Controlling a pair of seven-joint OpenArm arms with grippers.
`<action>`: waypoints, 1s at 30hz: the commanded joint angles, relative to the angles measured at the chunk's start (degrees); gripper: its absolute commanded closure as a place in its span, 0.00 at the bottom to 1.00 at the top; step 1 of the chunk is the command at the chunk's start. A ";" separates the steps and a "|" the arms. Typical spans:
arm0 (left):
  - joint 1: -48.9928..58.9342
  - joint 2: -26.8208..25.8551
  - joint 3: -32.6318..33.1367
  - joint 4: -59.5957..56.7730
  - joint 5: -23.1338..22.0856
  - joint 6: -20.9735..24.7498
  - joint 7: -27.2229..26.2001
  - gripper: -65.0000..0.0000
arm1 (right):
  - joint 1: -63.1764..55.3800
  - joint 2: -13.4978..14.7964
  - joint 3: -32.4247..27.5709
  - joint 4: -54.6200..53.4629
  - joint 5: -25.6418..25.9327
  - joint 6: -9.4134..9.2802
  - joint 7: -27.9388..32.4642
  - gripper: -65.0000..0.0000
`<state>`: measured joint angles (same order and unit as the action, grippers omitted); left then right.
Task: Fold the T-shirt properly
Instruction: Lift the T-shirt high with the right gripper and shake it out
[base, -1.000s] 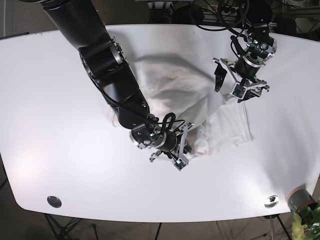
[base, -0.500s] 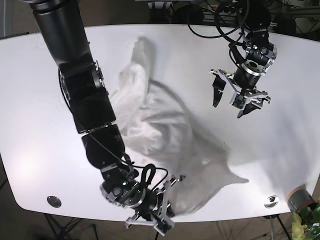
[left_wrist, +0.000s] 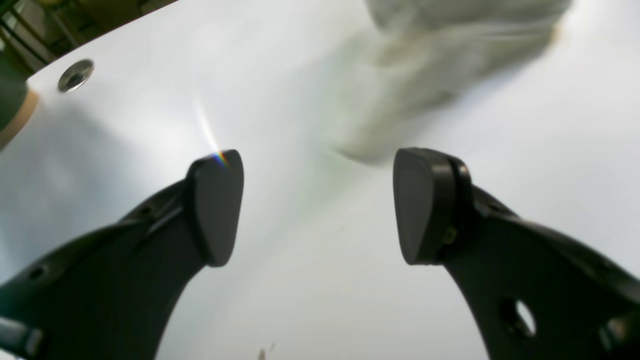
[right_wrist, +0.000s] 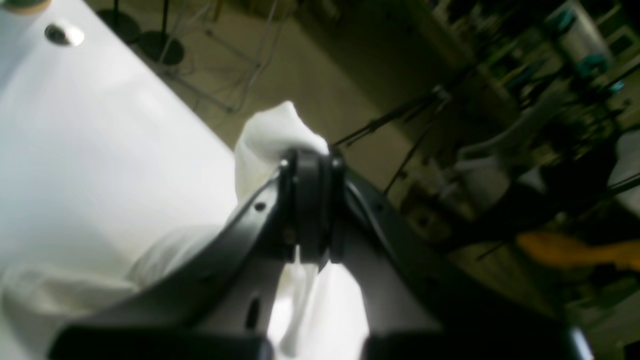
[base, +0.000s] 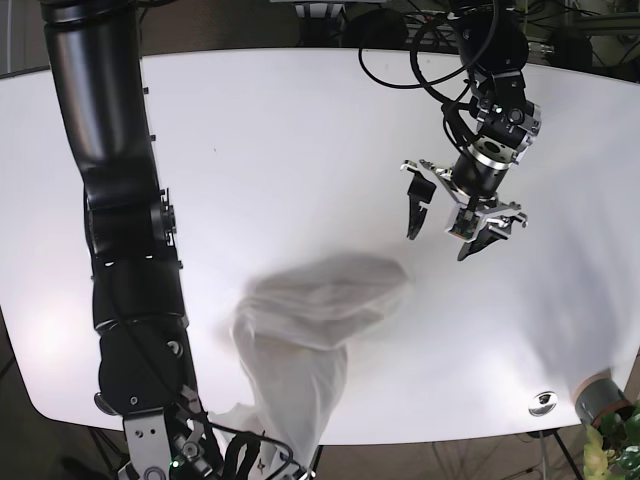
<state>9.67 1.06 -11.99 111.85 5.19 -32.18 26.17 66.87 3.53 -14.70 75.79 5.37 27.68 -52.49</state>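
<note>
The crumpled white cotton T-shirt (base: 305, 335) now hangs above the front part of the white tabletop (base: 300, 130), blurred with motion, with its upper part rising to the raised right gripper (right_wrist: 311, 210). A second ago it was spread higher up in the middle of the table; half a second ago it was already streaming toward the front. So the right arm has lifted the garment up off the surface and toward the front.

In the right wrist view the black fingers are clamped flat together on a fold of white cloth, which bulges out above them, and the floor and stands show beyond the table edge.

The left gripper (base: 452, 208) hangs above bare table, well apart from the shirt, its black pads (left_wrist: 215, 205) spread wide with nothing between them. It has shifted only slightly.

To my eye this looks like a fling or reset to spread the cloth. Folding has not begun.
</note>
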 joint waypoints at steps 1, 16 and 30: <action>-1.28 -0.05 1.22 1.07 -0.75 0.32 -1.60 0.32 | 4.38 0.65 0.33 1.35 0.30 -0.39 0.93 0.97; -6.29 0.04 4.21 -3.06 -0.58 5.50 -1.87 0.32 | 5.17 0.91 0.33 1.53 0.57 -0.39 -1.88 0.97; -18.59 -0.31 13.26 -20.56 -0.40 21.85 -1.95 0.31 | -9.33 2.05 0.76 10.76 0.30 -0.30 -3.73 0.97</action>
<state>-6.87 0.75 0.38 92.58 5.15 -10.94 25.93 56.31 4.86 -14.46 84.79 5.82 27.57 -57.45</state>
